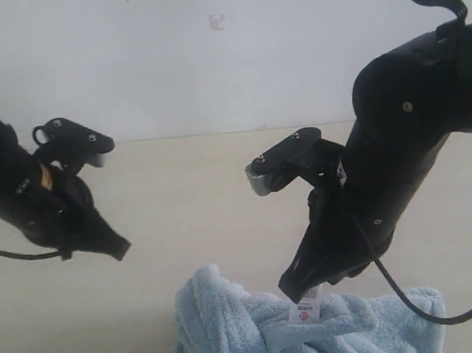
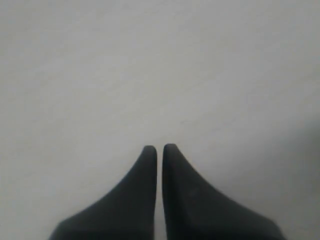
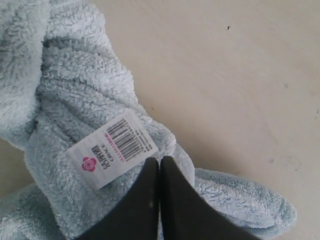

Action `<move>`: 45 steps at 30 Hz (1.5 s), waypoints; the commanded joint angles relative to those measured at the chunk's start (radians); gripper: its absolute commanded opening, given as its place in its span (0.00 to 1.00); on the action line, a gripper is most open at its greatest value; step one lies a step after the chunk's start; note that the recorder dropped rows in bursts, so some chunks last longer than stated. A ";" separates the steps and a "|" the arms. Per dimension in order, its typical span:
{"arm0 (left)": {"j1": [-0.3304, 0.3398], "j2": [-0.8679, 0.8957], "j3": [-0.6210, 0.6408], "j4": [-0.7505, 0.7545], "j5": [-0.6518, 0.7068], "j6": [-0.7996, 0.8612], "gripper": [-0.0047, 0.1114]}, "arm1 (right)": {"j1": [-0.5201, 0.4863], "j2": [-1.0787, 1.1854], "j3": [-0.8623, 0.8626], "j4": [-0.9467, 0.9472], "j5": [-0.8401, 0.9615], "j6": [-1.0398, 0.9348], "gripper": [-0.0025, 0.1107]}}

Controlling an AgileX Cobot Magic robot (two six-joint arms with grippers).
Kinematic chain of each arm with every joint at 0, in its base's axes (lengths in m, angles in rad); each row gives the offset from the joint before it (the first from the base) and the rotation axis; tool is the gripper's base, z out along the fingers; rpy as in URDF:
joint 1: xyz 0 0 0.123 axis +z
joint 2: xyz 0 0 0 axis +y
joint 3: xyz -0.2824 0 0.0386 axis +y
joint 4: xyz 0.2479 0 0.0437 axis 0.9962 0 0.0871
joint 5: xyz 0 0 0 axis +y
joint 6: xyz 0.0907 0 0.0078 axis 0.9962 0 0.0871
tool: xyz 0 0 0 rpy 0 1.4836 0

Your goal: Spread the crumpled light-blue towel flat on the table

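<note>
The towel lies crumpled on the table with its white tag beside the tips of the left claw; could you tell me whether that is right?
Not quite: the white tag lies beside the tips of the right claw, as the right wrist view shows. The left claw is over bare table. The towel is indeed crumpled.

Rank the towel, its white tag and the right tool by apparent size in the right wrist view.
1. towel, largest.
2. right tool, though it sits nearest the camera, so this is unsure.
3. white tag, smallest.
</note>
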 commanded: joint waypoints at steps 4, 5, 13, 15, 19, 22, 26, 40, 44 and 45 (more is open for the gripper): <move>-0.032 -0.001 -0.039 -0.434 -0.065 0.207 0.15 | -0.004 -0.011 0.004 0.008 0.005 0.001 0.02; -0.032 0.010 -0.039 -0.478 -0.070 0.231 0.20 | -0.004 -0.006 0.004 0.008 0.003 0.001 0.02; -0.032 0.149 -0.071 -0.843 -0.005 0.479 0.81 | -0.004 0.035 0.002 0.113 -0.016 -0.149 0.02; -0.032 0.157 -0.097 -0.845 0.066 0.479 0.86 | -0.004 0.035 0.002 0.127 -0.036 -0.151 0.02; -0.032 0.157 -0.156 -0.852 0.226 0.479 0.86 | -0.004 0.035 0.000 0.129 -0.044 -0.151 0.02; -0.032 0.157 -0.180 -0.846 0.317 0.479 0.86 | -0.004 0.035 0.000 0.129 -0.042 -0.151 0.02; -0.032 0.157 -0.175 -0.809 0.340 0.465 0.86 | -0.004 0.035 0.000 0.129 -0.042 -0.151 0.02; -0.032 0.210 -0.081 -0.901 0.165 0.431 0.53 | -0.004 0.035 0.000 0.129 -0.042 -0.151 0.02; -0.032 0.210 -0.081 -0.931 0.165 0.450 0.51 | -0.004 0.035 0.000 0.129 -0.042 -0.151 0.02; -0.032 0.211 -0.081 -0.929 0.161 0.456 0.51 | -0.004 0.035 0.000 0.129 -0.042 -0.151 0.02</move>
